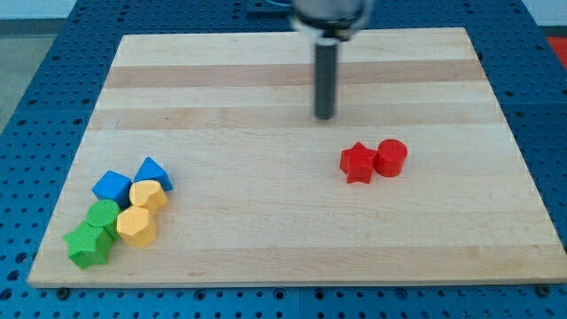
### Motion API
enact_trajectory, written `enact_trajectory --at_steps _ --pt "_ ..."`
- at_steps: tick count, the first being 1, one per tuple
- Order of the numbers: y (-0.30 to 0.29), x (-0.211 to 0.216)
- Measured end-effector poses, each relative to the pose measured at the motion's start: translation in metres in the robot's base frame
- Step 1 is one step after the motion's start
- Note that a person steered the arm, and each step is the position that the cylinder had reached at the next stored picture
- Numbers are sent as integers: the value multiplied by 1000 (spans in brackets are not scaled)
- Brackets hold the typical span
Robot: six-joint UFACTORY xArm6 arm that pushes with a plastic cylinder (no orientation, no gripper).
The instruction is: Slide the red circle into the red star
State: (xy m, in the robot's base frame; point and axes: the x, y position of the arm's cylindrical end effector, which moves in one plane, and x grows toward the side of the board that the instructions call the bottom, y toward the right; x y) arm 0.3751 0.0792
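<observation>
Green, yellow and blue blocks huddle at the near left of the wooden desk. Right of the middle, the red circle touches the red star. My tip, with no gripper, sits just beyond them.

Board pale wood, matt; blocks prob. plastic, smooth.

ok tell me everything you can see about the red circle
The red circle is a short, solid red cylinder that looks like smooth plastic, standing upright on its flat end on the wooden board, in the view's right half. Its left side sits against the red star, apparently touching. Nothing else is in contact with it: my tip is toward the view's top and slightly left, clear of both red blocks.
</observation>
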Motion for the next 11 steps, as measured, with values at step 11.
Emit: enact_trajectory --at_steps 11 --pt "55 98"
